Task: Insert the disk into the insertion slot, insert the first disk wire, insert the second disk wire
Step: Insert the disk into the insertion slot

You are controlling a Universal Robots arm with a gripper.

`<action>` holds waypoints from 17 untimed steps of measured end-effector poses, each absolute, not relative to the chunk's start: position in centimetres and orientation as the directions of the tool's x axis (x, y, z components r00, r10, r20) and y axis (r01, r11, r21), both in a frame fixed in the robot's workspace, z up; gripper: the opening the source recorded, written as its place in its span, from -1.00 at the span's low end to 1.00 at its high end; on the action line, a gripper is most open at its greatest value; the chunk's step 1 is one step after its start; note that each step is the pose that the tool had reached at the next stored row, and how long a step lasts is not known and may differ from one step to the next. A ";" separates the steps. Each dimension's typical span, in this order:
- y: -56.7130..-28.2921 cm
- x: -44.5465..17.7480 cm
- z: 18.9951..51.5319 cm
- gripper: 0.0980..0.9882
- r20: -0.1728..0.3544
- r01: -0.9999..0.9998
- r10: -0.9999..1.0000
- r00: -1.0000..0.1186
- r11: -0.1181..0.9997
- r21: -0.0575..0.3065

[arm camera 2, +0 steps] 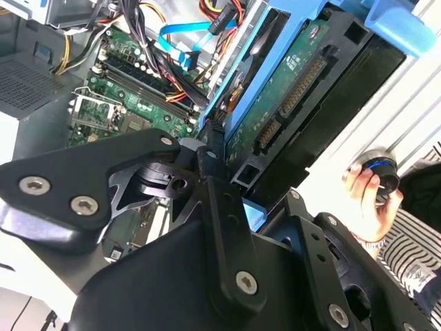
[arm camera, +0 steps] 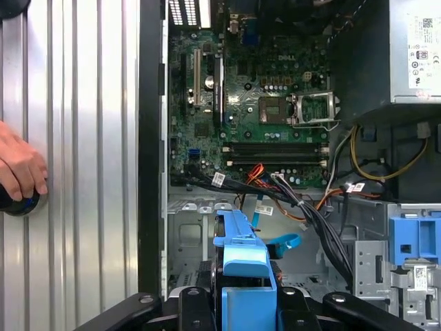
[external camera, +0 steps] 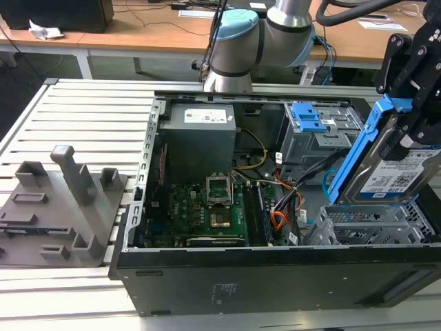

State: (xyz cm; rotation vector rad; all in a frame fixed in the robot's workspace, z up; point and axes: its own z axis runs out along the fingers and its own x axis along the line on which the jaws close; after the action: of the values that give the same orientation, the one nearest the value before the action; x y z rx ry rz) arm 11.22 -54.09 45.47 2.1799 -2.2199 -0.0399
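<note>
Exterior view: the tool [external camera: 406, 117] is clamped on the disk [external camera: 393, 176], holding it steeply tilted just above the insertion slot [external camera: 372, 231], lower edge apparently angled toward the slot's mouth for entry.

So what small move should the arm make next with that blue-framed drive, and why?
Probably lower and level it: the gripper holds the disk steeply tilted above the insertion slot, its lower edge near the cage's opening, not yet lying inside.

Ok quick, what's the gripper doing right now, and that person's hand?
Gripper: shut on the disk, held tilted above the insertion slot.
Hand: resting on a dark round knob.
</note>
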 end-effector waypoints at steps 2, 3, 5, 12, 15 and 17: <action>-54.1 11.2 45.4 -0.40 0.003 -0.999 -1.000 -0.018 0.018 0.039; -54.1 11.2 45.3 -0.40 0.003 -0.999 -1.000 -0.018 0.018 0.039; -54.1 11.2 45.1 -0.40 0.003 -0.999 -1.000 -0.018 0.018 0.039; -54.1 11.7 44.2 -0.40 0.004 -0.999 -1.000 -0.018 0.018 0.039; -54.2 11.7 43.8 -0.40 0.004 -0.999 -1.000 -0.018 0.018 0.039; -54.4 11.7 43.7 -0.40 0.004 -0.999 -1.000 -0.018 0.018 0.039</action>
State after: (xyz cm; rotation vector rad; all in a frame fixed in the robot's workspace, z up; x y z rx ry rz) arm 11.74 -54.36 43.65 2.1796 -2.2196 -0.0391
